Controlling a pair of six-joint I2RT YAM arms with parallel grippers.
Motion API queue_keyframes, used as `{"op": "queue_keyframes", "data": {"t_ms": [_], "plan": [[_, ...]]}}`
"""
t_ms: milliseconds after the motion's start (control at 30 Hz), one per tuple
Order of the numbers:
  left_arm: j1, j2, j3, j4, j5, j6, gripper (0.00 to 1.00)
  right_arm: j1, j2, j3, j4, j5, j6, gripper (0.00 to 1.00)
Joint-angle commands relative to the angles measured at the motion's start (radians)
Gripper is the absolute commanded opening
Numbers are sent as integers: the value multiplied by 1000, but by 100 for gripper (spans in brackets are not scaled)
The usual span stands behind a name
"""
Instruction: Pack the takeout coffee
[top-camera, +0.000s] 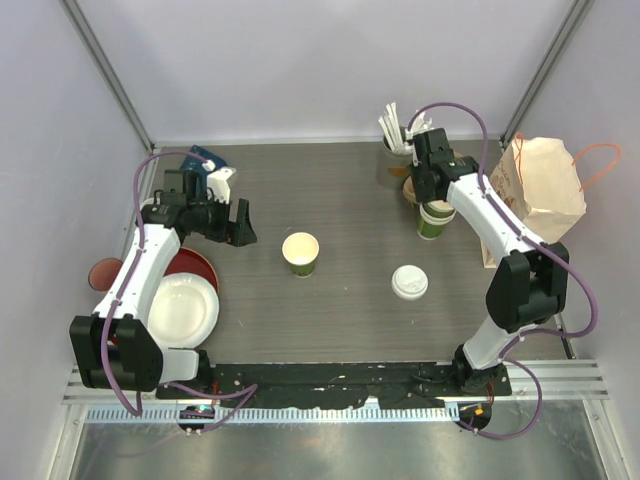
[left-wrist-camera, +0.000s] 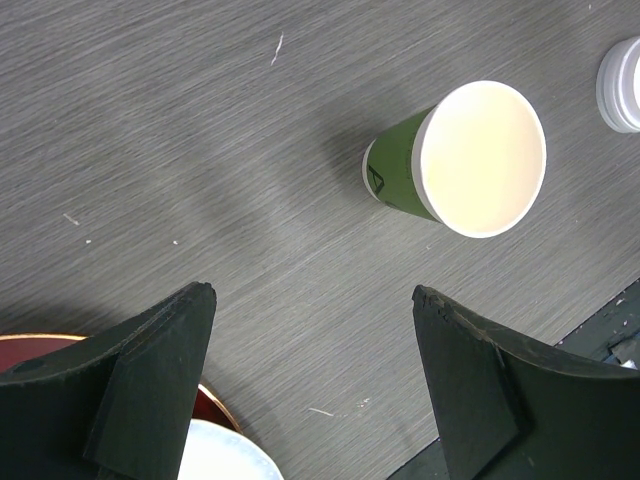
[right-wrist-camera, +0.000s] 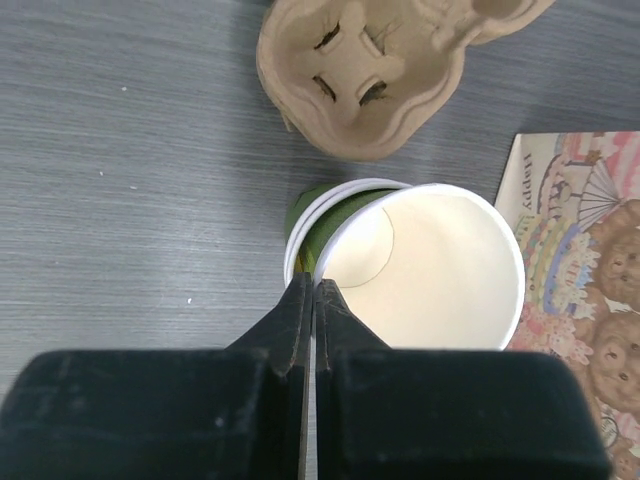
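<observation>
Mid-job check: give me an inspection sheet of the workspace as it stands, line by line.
Surface: dark wood-grain table, no spills seen.
Job's things: single green cup upright, uncovered, at centre; white lid lying apart from it; cup stack beside the cardboard carrier; paper bag standing at right.
Clutter: plates, red bowl, stirrer holder, blue packet, printed sheet.
Grippers: left gripper open above the table, short of the single green cup; right gripper shut at the stack's rim, a pinch on the wall not confirmable.
Cables: purple cables looped along both arms, no snag seen.
Surroundings: pale enclosure walls.
</observation>
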Motion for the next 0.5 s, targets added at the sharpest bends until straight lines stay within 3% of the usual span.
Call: {"op": "queue_keyframes", "data": {"t_ms": [0, 167, 333, 400, 467], "plan": [[-2, -2, 34, 0, 10, 9, 85, 1, -101, 68, 6, 35, -13, 1], [-2, -3, 37, -2, 7, 12, 85, 45, -147, 86, 0, 80, -59, 1], [-2, -3, 40, 1, 5, 9, 86, 226, -245, 79, 69, 265, -160, 1], [-1, -5, 41, 1, 5, 9, 85, 305, -295, 77, 106, 252, -200, 1], [-2, -6, 41, 3, 7, 6, 85, 364, -330, 66, 127, 120, -215, 1]]}}
